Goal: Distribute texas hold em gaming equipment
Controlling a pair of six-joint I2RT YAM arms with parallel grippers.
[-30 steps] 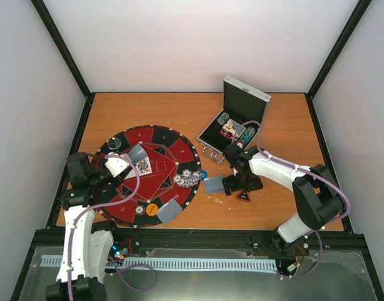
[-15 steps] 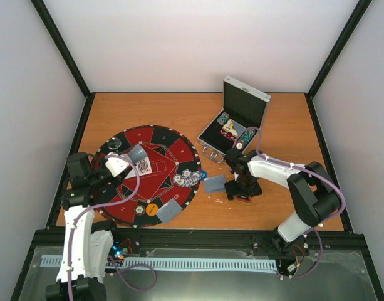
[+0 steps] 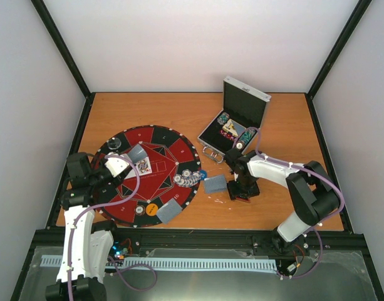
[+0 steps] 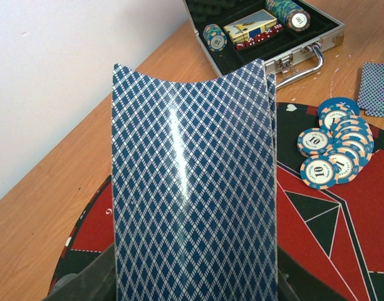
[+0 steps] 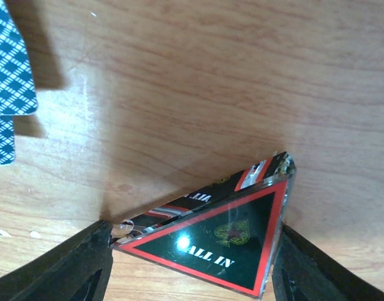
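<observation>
A black-red triangle marker [image 5: 223, 241] reading "ALL IN" lies on the wooden table. My right gripper [image 5: 195, 251] [image 3: 240, 192] is down over it, and both fingers touch its ends. In the top view the marker is mostly hidden under that gripper. My left gripper [image 4: 192, 285] [image 3: 124, 169] hovers over the mat's left part, shut on a bowed deck of blue-backed playing cards [image 4: 192, 188]. A spread of poker chips [image 3: 188, 177] [image 4: 332, 150] rests on the mat's right side. Dealt card pairs lie at the mat's bottom edge [image 3: 168, 211] and on the table [image 3: 215, 184] [image 5: 7, 81].
The round red-and-black mat [image 3: 148, 135] fills the table's left half. An open silver case [image 3: 232, 128] [image 4: 285, 37] with more chips stands at the back right. A yellow disc [image 3: 152, 208], a blue disc [image 3: 202, 174] and a clear disc [image 3: 114, 144] sit at the mat's rim.
My right gripper has come down over the triangle marker, mostly covering it in the top view, and its jaws have narrowed onto it. The left arm has stayed still.
</observation>
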